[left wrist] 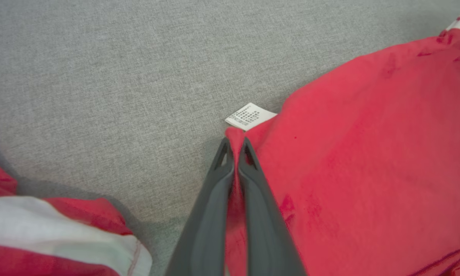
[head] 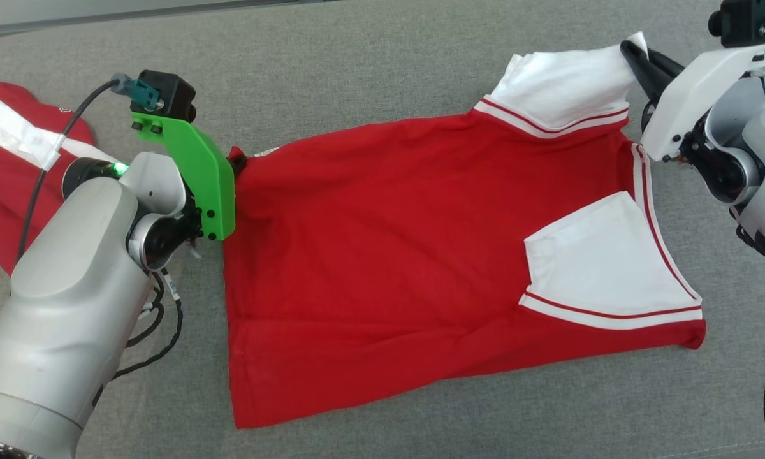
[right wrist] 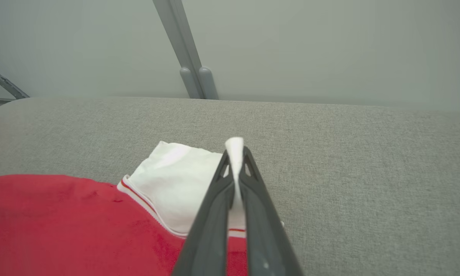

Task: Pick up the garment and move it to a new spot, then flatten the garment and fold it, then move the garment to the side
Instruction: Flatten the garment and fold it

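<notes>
The garment [head: 395, 255] is a red shirt with white sleeves, spread on the grey surface with one sleeve folded over its right part. My left gripper [left wrist: 234, 147] is shut on the garment's far left corner, beside a small white label [left wrist: 249, 116]. In the head view this gripper [head: 237, 159] is mostly hidden behind its green mount. My right gripper [right wrist: 235, 151] is shut on the tip of the far white sleeve [right wrist: 176, 180], lifting it slightly. From the head camera the right gripper [head: 631, 54] sits at the garment's far right corner.
Another red and white garment [head: 13, 172] lies bunched at the left edge, also in the left wrist view [left wrist: 57, 230]. The grey padded surface [head: 382, 70] extends beyond the shirt. A grey wall and metal post [right wrist: 188, 57] stand behind it.
</notes>
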